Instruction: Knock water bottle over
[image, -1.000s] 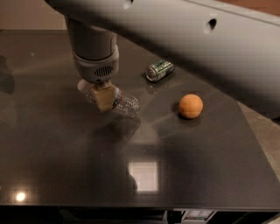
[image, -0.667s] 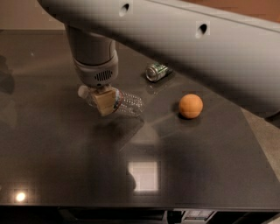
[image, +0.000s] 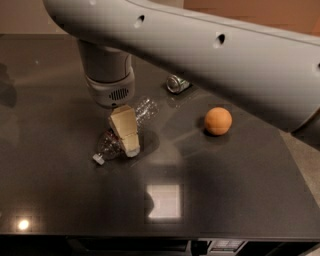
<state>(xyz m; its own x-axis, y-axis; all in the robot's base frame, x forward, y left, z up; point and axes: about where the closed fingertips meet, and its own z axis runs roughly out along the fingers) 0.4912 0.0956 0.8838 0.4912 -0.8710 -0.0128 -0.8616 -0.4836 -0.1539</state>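
The water bottle (image: 110, 145) is a clear ribbed plastic bottle with a white cap (image: 97, 159). It lies on its side on the dark table (image: 60, 200), cap toward the front left and base toward the back right. My gripper (image: 128, 141), tan at the tip, hangs from the grey wrist (image: 110, 85) right over the bottle's middle and hides its label. The gripper touches or nearly touches the bottle.
A green-and-silver can (image: 176, 83) lies on its side behind and to the right of the bottle. An orange (image: 218, 121) sits further right. My large grey arm (image: 210, 55) spans the top of the view. The table's front edge is near the bottom.
The gripper has moved a little toward the front. The bottle now lies flat with its cap showing at the gripper's front left. The can and the orange have not moved.
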